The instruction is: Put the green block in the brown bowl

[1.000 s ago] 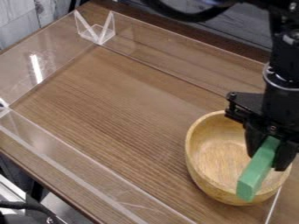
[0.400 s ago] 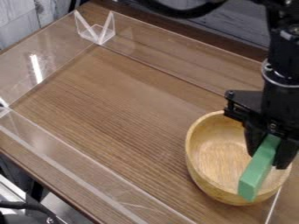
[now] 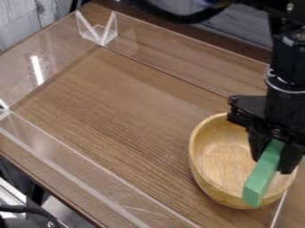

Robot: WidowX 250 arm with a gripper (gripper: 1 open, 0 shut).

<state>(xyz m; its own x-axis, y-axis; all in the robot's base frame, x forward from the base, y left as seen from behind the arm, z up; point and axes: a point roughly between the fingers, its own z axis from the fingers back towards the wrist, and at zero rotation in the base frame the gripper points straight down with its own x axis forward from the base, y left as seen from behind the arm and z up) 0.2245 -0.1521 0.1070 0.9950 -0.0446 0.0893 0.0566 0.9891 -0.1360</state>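
With my jaws clamped on the block (image 3: 259, 180), opening near the bowl's (image 3: 205, 169) rim might tip it out.

The right edge of the view cuts off part of the black robot arm (image 3: 286, 85), and the hand (image 3: 276, 150) hides the upper end of the green block (image 3: 261, 182) and the far right part of the bowl (image 3: 217, 160); the surface (image 3: 131, 107) runs out of view at the bottom, and the dark cables (image 3: 27, 210) at the lower left are cropped and too murky to tell apart
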